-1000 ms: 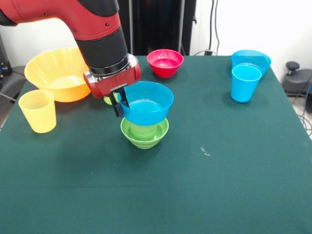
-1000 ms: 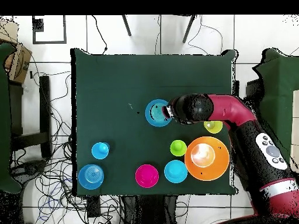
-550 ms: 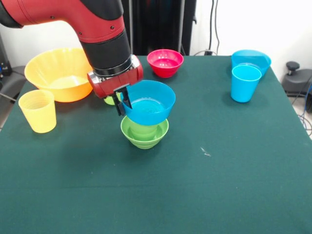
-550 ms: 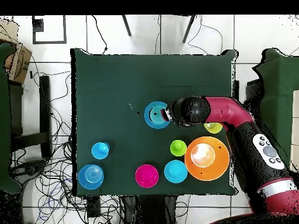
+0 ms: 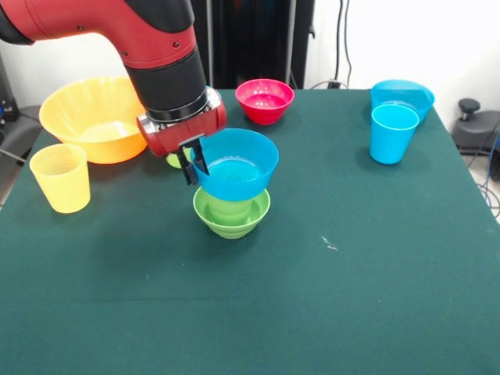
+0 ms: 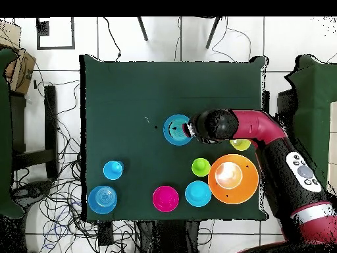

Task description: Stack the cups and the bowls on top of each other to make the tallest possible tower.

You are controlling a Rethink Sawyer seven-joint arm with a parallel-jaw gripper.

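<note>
The tower stands mid-table: a small green bowl (image 5: pixel 232 215) with a green cup (image 5: pixel 230 206) nested in it. A blue bowl (image 5: pixel 235 164) (image 6: pixel 176 129) sits right over that cup, slightly tilted; I cannot tell whether it rests on it. My gripper (image 5: pixel 191 165) (image 6: pixel 189 130) is shut on the blue bowl's left rim, one finger inside and one outside. The pale yellow cup (image 5: pixel 60 177), the sky blue cup (image 5: pixel 393 133), the red bowl (image 5: pixel 265 100) and the large yellow-orange bowl (image 5: pixel 92 117) stand apart on the table. A yellow-green cup (image 6: pixel 201 167) is mostly hidden behind my wrist in the front view.
A shallow blue bowl (image 5: pixel 403 94) stands just behind the sky blue cup near the table's corner. Another blue bowl (image 6: pixel 197 193) sits between the red bowl (image 6: pixel 165 198) and the yellow-orange bowl (image 6: pixel 232 178), hidden by my arm in the front view.
The gripper and the blue bowl have hardly moved and are still over the tower. Nothing else moved.
</note>
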